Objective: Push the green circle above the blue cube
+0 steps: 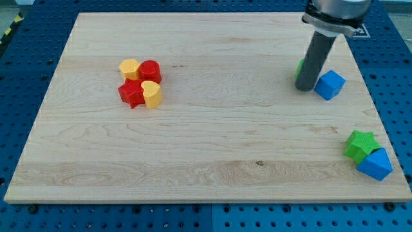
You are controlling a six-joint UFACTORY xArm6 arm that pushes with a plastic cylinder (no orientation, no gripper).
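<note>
The blue cube lies at the view's upper right on the wooden board. The green circle is mostly hidden behind my rod; only a green sliver shows at the rod's left edge. My tip rests on the board just left of the blue cube, close to it, with the green circle behind it toward the view's top.
A green star and a second blue block touch at the view's lower right corner. At the upper left sit a yellow hexagon, a red circle, a red star and a yellow heart-shaped block, clustered together.
</note>
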